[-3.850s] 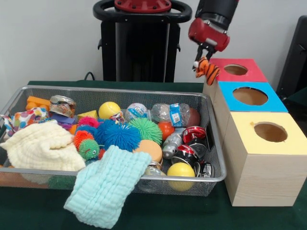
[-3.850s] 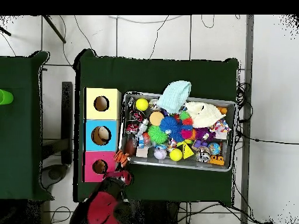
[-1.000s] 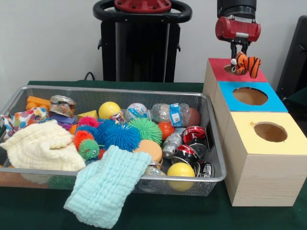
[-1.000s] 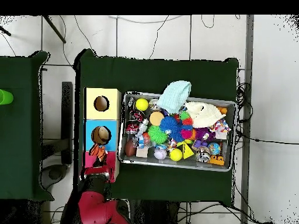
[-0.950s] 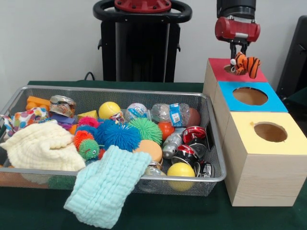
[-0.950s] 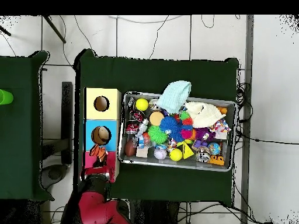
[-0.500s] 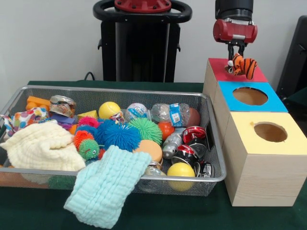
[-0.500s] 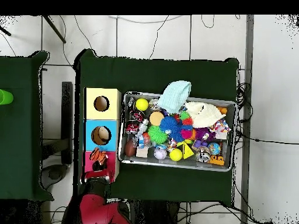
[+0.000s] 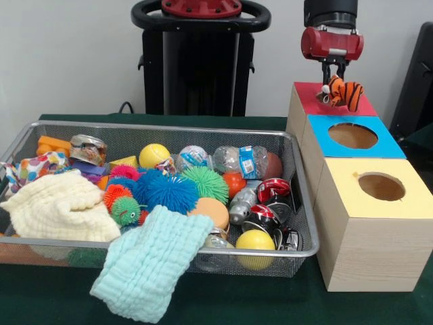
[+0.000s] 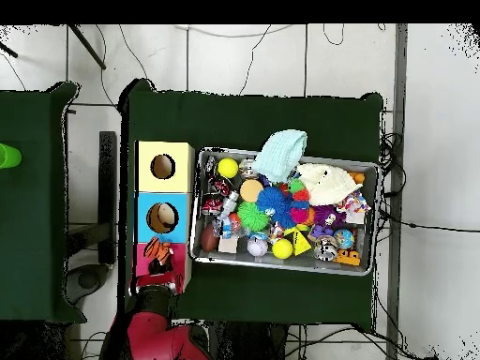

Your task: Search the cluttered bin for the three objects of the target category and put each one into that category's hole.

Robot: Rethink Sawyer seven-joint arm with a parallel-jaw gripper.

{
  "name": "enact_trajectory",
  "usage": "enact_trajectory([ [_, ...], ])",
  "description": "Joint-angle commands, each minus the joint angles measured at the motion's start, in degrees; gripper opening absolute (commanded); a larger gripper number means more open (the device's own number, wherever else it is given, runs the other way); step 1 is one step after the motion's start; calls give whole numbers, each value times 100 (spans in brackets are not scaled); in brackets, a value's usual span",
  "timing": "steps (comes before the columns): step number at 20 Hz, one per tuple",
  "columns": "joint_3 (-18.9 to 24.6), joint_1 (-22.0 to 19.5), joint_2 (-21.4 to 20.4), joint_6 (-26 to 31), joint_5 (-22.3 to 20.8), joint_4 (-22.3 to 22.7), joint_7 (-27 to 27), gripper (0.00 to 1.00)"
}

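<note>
One toy tiger [image 9: 342,93] — clamped in pincer [image 9: 332,80] above red box [image 9: 306,97].

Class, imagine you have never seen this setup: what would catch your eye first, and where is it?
Probably the striped tiger toy dangling from the red claw above the red box. Next, the wire bin crammed with bright toys, a spiky blue ball in its middle and a mint cloth spilling over its front rim.

No legible text, labels on the plastic bottles [image 9: 245,161] and cans [image 9: 273,190] in the wire bin [image 9: 298,203] too blurred to be read
</note>
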Motion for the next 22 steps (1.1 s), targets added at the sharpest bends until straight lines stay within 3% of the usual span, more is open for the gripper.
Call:
enact_trajectory([
  [1, 506, -216, 119, -809, 0, 314, 1464, 0],
  [6, 491, -230, -31, -888, -94, 586, 1481, 0],
  [12, 641, -521, -745, -355, -383, 996, 1394, 0],
  [22, 433, -354, -455, -617, -235, 1100, 1048, 0],
])
